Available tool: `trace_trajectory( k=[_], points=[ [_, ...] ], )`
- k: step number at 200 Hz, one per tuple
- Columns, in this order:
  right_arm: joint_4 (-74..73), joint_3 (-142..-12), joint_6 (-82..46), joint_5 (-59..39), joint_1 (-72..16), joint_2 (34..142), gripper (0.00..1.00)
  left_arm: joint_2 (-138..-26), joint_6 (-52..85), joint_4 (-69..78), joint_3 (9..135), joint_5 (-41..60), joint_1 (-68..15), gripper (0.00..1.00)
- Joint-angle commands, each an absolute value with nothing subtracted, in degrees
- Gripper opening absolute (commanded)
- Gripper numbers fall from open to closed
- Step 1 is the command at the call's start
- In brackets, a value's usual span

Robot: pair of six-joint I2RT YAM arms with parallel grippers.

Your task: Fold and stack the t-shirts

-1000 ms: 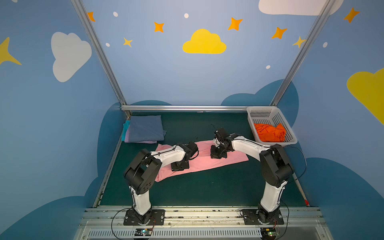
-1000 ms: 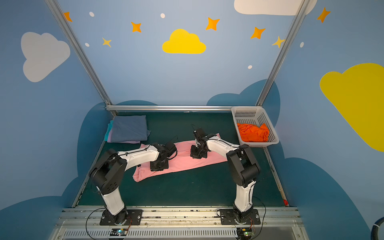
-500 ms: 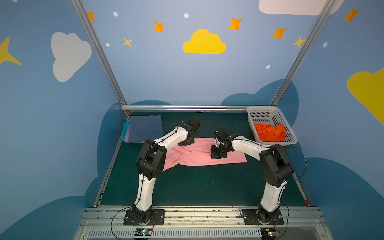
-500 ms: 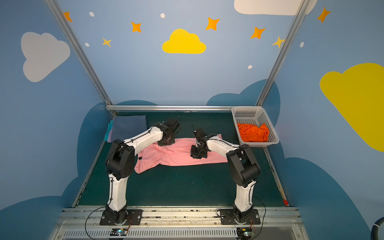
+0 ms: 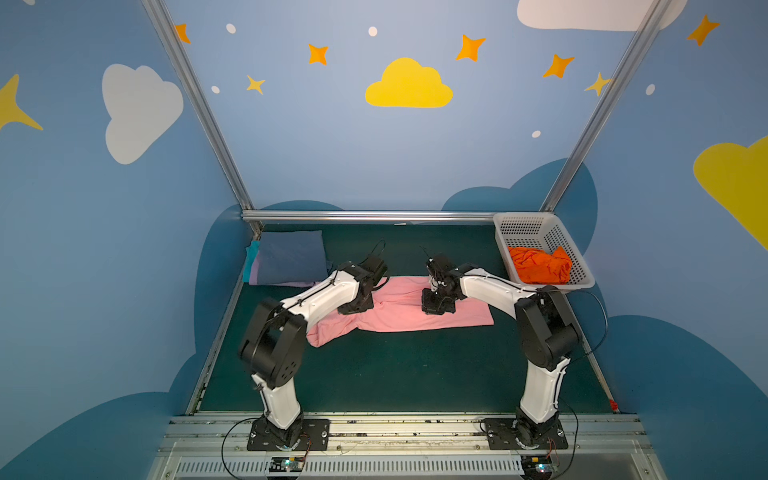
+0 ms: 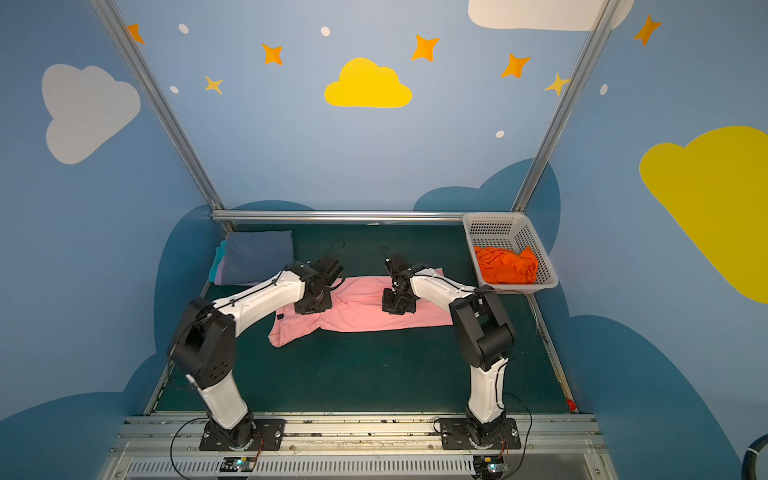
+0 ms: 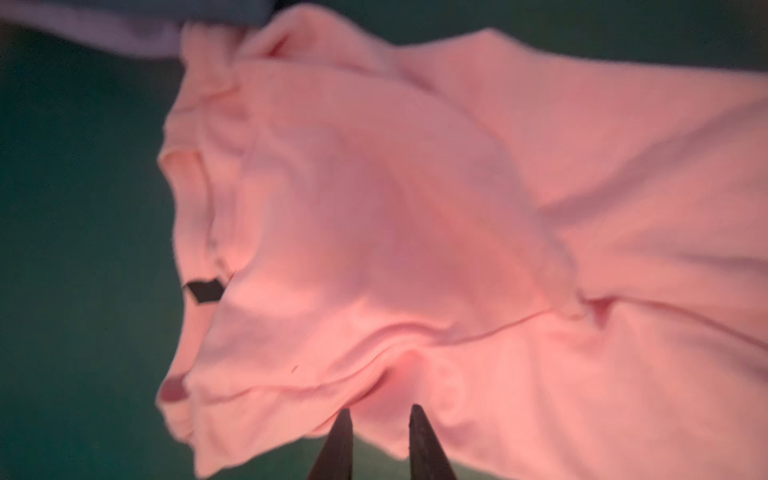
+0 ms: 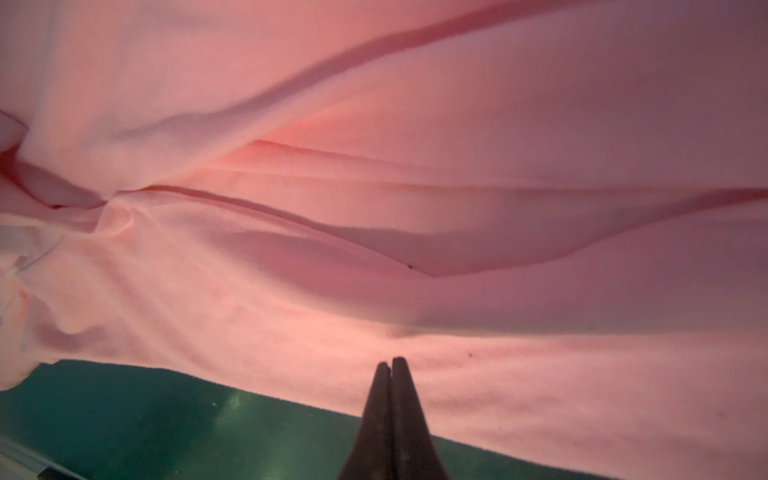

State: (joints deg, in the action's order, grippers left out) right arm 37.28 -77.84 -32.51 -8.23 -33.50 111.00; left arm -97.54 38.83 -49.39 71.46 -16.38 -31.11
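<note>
A light pink t-shirt [image 5: 399, 309] [image 6: 361, 309] lies as a long band across the green table in both top views, its dark neck label [image 7: 205, 290] at the left end. My left gripper [image 5: 355, 305] [image 6: 312, 306] hangs over that left part. In the left wrist view the left gripper [image 7: 380, 411] is open by a narrow gap with nothing in it. My right gripper [image 5: 436, 306] [image 6: 397, 306] points down onto the shirt's middle. In the right wrist view the right gripper [image 8: 390, 360] is shut near the cloth's [image 8: 374, 208] edge.
A stack of folded shirts [image 5: 291, 257] [image 6: 257, 257], slate-blue on top, lies at the back left. A white perforated basket [image 5: 523, 218] [image 6: 492, 217] at the back right holds a crumpled orange shirt [image 5: 538, 264] [image 6: 505, 264]. A metal bar [image 5: 374, 216] closes the back.
My left arm swung out to the shirt's far edge and came back over its left part. Its jaws have parted from shut. The shirt's left end has shifted. The right arm has stayed put.
</note>
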Motion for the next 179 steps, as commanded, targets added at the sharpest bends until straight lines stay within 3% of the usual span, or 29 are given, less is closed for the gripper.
trace_trajectory(
  k=[1, 23, 82, 141, 179],
  points=[
    [40.18, -79.76, -32.44, -5.90, -33.59, 114.28, 0.00, -92.88, 43.37, -47.54, 64.46, -15.35, -30.81, 0.34],
    [40.36, -78.11, -34.35, -5.36, -32.51, 115.92, 0.00, -92.35, 44.54, -47.21, 60.86, -14.65, -30.37, 0.48],
    [40.63, -68.69, -36.89, -2.56, -26.99, 112.02, 0.01, -93.26, 44.04, -42.72, 53.77, -14.15, -25.41, 0.55],
    [42.23, -67.59, -35.33, 0.49, -24.30, 110.50, 0.01, -91.33, 41.94, -41.78, 53.11, -14.47, -22.35, 0.55],
    [42.23, -67.59, -34.72, 0.96, -23.71, 110.66, 0.01, -92.62, 40.83, -40.21, 52.48, -12.83, -22.36, 0.37]
  ],
)
